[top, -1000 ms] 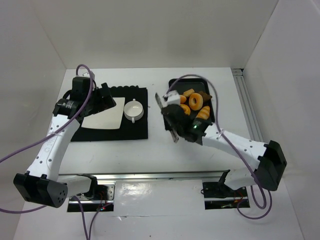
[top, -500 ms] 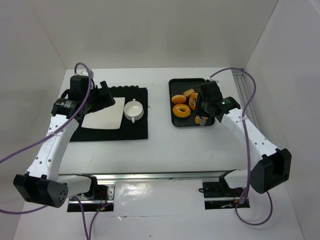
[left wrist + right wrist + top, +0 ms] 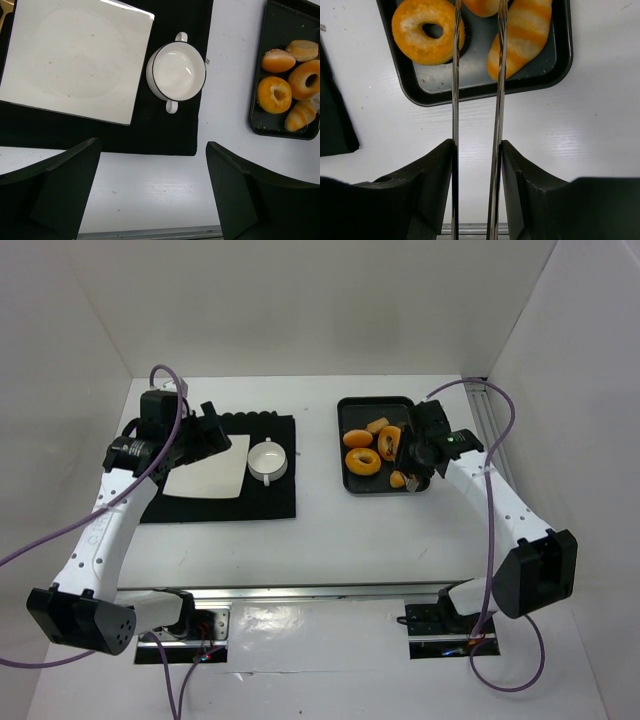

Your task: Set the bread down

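Observation:
Several pieces of bread lie in the black tray (image 3: 348, 485): a ring doughnut (image 3: 363, 461) (image 3: 410, 37), a striped croissant (image 3: 400, 479) (image 3: 525, 35), a bun (image 3: 356, 438) and others. My right gripper (image 3: 418, 455) (image 3: 477, 147) hangs over the tray's right side, shut on a pair of metal tongs (image 3: 455, 100). The tong blades stand slightly apart, reaching over the tray with the croissant just right of them and a bread piece (image 3: 480, 6) at their far end. My left gripper (image 3: 205, 435) (image 3: 152, 150) is open and empty near the white square plate (image 3: 207, 468) (image 3: 75, 57).
A white two-handled bowl (image 3: 267, 460) (image 3: 177, 71) sits beside the plate on a black mat (image 3: 270, 502). White walls enclose the table on three sides. A metal rail (image 3: 495, 440) runs along the right edge behind the tray.
My right arm swung from the table's middle to the right, over the tray's right side. The tong blades have spread a little. The left arm has stayed put.

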`<act>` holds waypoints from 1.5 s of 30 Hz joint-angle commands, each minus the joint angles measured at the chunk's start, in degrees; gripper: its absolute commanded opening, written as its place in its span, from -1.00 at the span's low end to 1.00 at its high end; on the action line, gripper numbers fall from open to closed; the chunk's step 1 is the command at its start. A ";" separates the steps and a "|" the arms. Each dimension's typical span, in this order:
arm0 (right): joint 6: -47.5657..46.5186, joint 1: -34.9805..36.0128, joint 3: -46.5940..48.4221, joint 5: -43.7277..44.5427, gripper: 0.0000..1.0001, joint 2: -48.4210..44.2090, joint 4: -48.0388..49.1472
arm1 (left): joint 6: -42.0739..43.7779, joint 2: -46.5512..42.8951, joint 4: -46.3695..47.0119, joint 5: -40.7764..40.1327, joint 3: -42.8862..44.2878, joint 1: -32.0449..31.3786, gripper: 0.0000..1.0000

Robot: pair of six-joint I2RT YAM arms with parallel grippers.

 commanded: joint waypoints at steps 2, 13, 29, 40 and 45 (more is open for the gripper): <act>-0.93 -0.73 2.70 1.48 0.01 1.97 2.14 | 0.88 0.25 1.74 0.48 1.58 0.36 0.99; -0.93 -0.73 2.80 3.77 0.12 5.41 7.85 | 0.35 0.25 2.27 0.48 1.05 0.36 0.99; -1.98 -1.26 4.28 4.29 -0.53 1.73 6.02 | 0.88 -1.34 2.27 -0.58 0.52 0.89 0.99; -1.81 14.61 17.64 2.99 -0.53 5.83 1.08 | 2.02 -0.72 -3.89 -6.20 5.88 9.67 0.99; -1.81 26.41 25.82 -1.32 -0.53 17.34 8.47 | 2.02 -1.34 -7.14 -4.44 7.47 16.35 0.99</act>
